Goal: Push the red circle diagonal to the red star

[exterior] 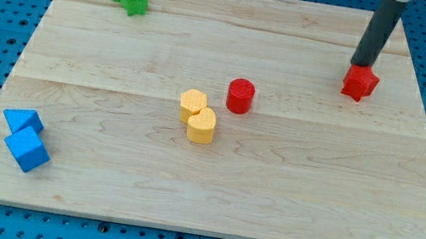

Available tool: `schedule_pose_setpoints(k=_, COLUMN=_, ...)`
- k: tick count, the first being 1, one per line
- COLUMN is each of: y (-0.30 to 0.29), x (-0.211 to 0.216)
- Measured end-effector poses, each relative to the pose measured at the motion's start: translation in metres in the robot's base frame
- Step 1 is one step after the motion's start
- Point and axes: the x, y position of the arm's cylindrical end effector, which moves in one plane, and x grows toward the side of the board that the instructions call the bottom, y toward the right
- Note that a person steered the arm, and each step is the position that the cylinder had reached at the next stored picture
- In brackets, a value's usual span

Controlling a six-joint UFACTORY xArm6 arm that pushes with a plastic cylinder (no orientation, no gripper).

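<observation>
Rod near-upright, my tip touching red star; no jaws visible.

the red circle is a small round block. it stands flat on the wooden board, near the middle. the red star is a small bumpy block. it sits well apart, toward the view's right and a bit nearer the view's top.

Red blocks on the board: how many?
2. The red circle sits near the board's middle, right of the yellow blocks. The red star is at the view's upper right, just below my tip. None appear hidden.
</observation>
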Motion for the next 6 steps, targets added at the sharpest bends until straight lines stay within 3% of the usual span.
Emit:
schedule_pose_setpoints(k=1, y=-0.025, x=0.032)
schedule_pose_setpoints(k=3, y=-0.161, x=0.037)
schedule_pose_setpoints(k=4, y=-0.191, x=0.066)
schedule_pose_setpoints(k=6, y=-0.187, x=0.123)
